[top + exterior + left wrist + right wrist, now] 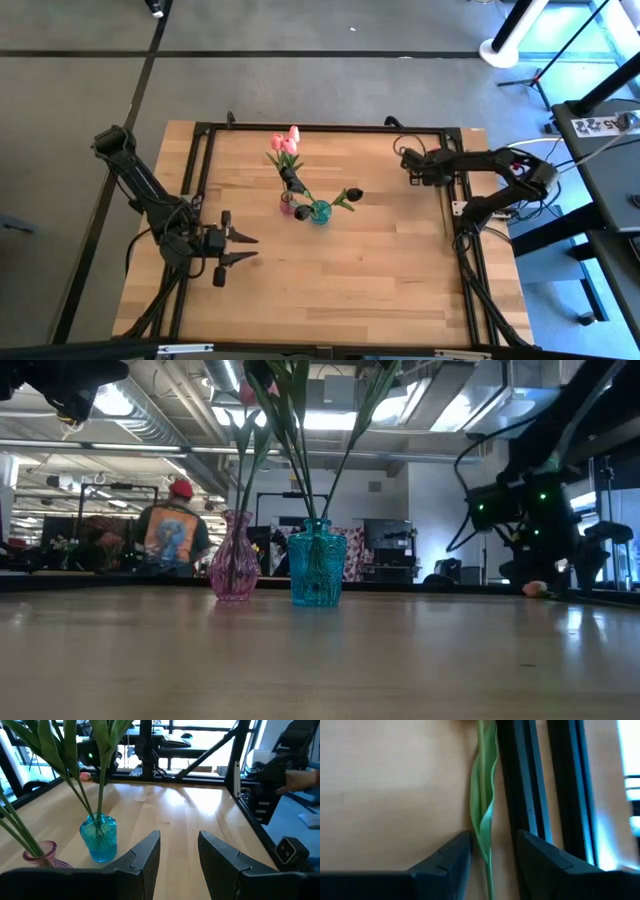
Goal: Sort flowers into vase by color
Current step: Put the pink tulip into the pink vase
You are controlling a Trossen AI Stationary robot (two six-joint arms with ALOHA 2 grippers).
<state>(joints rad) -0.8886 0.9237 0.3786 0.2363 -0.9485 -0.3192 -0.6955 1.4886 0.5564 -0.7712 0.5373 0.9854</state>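
A pink vase [288, 205] and a teal vase [320, 212] stand side by side mid-table. Pink tulip heads [286, 140] lean out of the pink vase toward the far edge. Dark heads [352, 194] spread out from the teal vase [317, 565]. One more green stem with a leaf [484, 795] lies flat on the wood along a black rail; its head is outside the right wrist view. My right gripper [493, 837] is open, one finger on each side of that stem, not touching it. My left gripper [250, 248] waits open near the left edge, pointing at the vases.
A black metal frame [445, 215] runs around the tabletop, and its rail lies right beside the loose stem [525, 780]. A small pink object [535, 589] lies on the table below the right arm. A person [172, 530] stands in the room behind. Bare wood lies toward the near edge.
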